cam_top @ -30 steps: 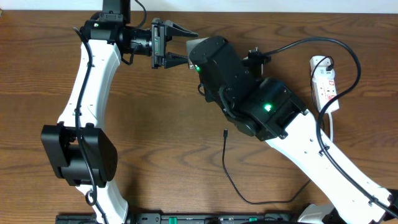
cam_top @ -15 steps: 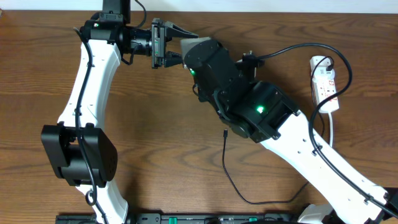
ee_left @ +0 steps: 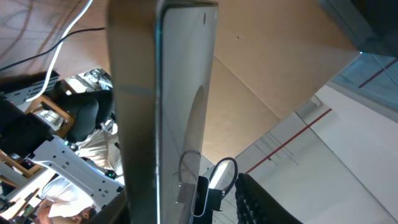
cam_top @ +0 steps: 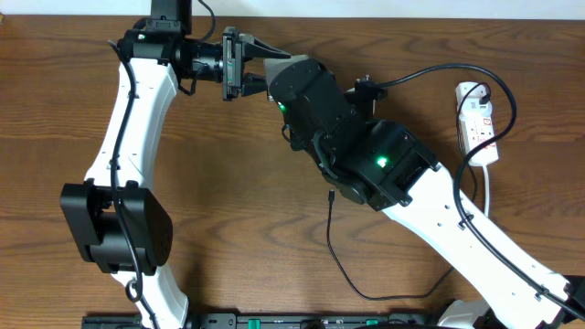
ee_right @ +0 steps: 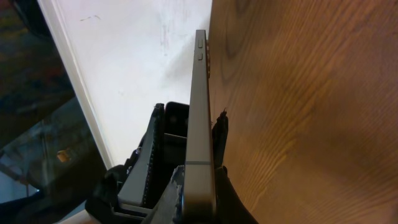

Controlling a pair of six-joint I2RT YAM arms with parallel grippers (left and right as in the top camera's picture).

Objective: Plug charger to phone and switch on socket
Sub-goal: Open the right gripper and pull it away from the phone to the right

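**Wood table (cam_top: 228, 183), white wall (ee_right: 124, 56) behind: phone in the air between both grippers, charger not yet picked up**

Right gripper (ee_right: 200, 186): fingers pressed together on the phone (ee_right: 201, 106). It sticks out from them edge-on and clear of the wood. The overhead view hides these fingers under the wrist.

Left gripper (cam_top: 277, 71): fingers apart, straddling the phone's pale end from the left. Can't tell if the pads touch it.

Phone sits near the back of the table, about mid-width.

Charger (cam_top: 331, 238) lies slack on the wood, well apart from the phone, on its near side. Connector tip (cam_top: 330, 194) is just beside the right arm (cam_top: 384, 164) housing and points toward the back. The cable's last stretch runs front-to-back, then loops right.

Right arm is nearer the tip; left gripper is well away. Judgement: the right one must be free of the phone before fetching the tip, so the left needs a firm hold first.

Socket (cam_top: 479, 128) lies at the far right, long axis front-to-back, on the right arm's side. Switch state unreadable.
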